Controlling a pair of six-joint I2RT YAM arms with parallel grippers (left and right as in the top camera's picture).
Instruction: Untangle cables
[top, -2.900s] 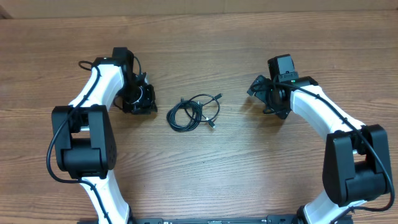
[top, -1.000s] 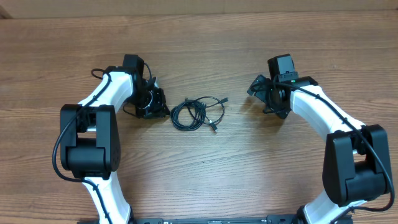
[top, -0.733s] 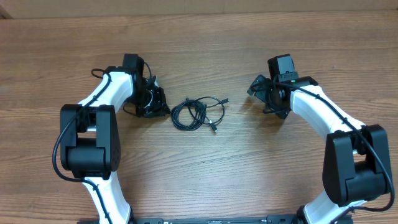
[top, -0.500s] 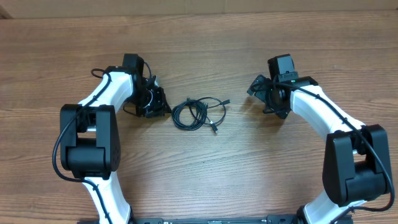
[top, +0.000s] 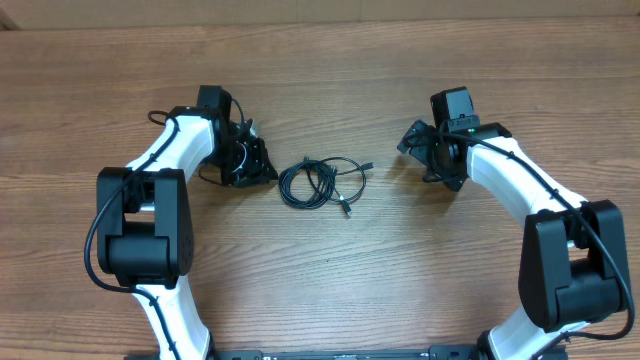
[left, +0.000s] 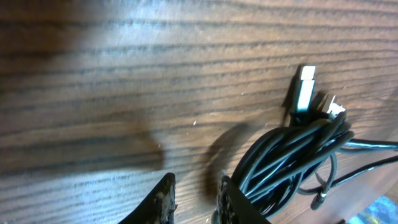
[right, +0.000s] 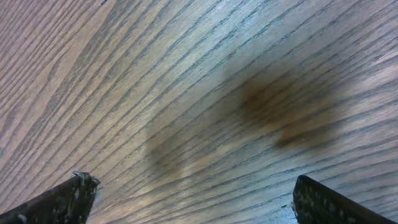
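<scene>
Wooden table (top: 330, 290); coiled cables (top: 320, 182) beside left fingers (left: 165, 198).

no legible text, no labels, no numbers

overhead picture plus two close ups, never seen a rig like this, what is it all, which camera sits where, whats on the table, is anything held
These are two white-and-black robot arms at a wooden table. The wide picture comes from a fixed camera above. Each close-up comes from a camera on one wrist, looking past that arm's own two fingers. In the middle lies a small tangle of thin black cables with plug ends. The left gripper sits right beside the bundle, jaws only narrowly apart with bare wood between them; the cables lie just outside one finger. The right gripper stands wide open over bare wood, away from the cables. Nothing is held.
</scene>
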